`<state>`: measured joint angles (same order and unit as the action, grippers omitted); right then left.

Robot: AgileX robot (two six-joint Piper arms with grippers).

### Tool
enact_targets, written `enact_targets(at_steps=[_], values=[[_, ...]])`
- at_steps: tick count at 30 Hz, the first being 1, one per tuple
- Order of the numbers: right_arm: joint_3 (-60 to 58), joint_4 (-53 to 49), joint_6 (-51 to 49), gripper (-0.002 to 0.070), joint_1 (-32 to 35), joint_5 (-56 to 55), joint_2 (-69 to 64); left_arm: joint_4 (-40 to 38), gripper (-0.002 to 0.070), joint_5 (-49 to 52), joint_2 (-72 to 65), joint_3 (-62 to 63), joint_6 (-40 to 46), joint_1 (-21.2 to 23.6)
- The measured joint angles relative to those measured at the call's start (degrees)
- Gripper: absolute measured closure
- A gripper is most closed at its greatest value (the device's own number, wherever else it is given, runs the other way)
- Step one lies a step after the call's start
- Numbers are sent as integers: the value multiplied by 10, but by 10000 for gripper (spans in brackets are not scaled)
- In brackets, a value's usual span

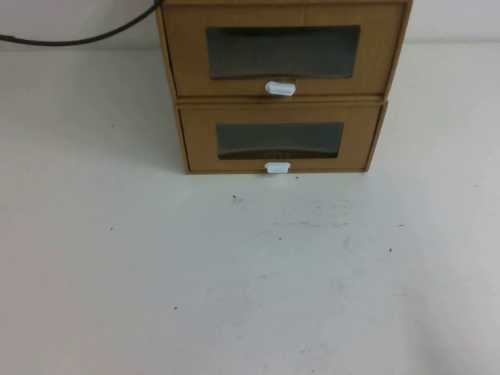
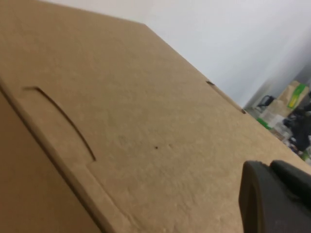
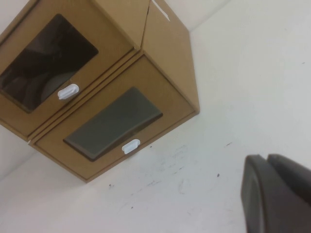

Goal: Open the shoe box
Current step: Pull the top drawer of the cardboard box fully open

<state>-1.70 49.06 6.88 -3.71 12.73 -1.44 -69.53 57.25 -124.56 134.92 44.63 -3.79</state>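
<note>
Nothing is open yet: both stacked boxes (image 1: 195, 148) stand closed at the table's (image 1: 234, 297) back, the right gripper (image 3: 272, 194) pressed together, empty, well apart; the left gripper (image 2: 272, 199) hovers near cardboard, state unclear.

I'm seeing two stacked boxes: upper shoe box (image 1: 187, 55) and lower shoe box (image 1: 199, 144), both plain kraft-brown cardboard, no print. Each front has a smoky dark grey pane: upper window (image 1: 283, 51), lower window (image 1: 279, 140). Upper tab (image 1: 280, 88) and lower tab (image 1: 277, 167) are white. Table (image 1: 234, 297) is off-white, peppered with small dark specks and faint grey scuffs. Cable (image 1: 70, 39) is black against a pale wall (image 1: 62, 16). Left gripper (image 2: 277, 199) is black, close over a brown box panel with one tiny dark speck. Right gripper (image 3: 277, 194) is dark grey-black, over the white table in front of the boxes. I also spot a green-yellow item (image 2: 296, 94) in the background clutter.
</note>
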Motion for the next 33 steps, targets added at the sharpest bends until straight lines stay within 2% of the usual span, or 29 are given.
enact_targets(at_steps=[5,12,23,27,33], values=[[0,0,9,694,0,0,0,-11,678,2,-23,0,18,-21],[0,7,26,694,0,-3,0,20,678,-15,-32,1,32,-64],[0,16,39,694,0,-3,0,21,678,-6,-47,12,7,-62],[0,53,90,694,0,-3,0,20,680,-3,-49,14,5,-61],[12,138,237,694,0,30,-17,20,680,1,-49,14,4,-58]])
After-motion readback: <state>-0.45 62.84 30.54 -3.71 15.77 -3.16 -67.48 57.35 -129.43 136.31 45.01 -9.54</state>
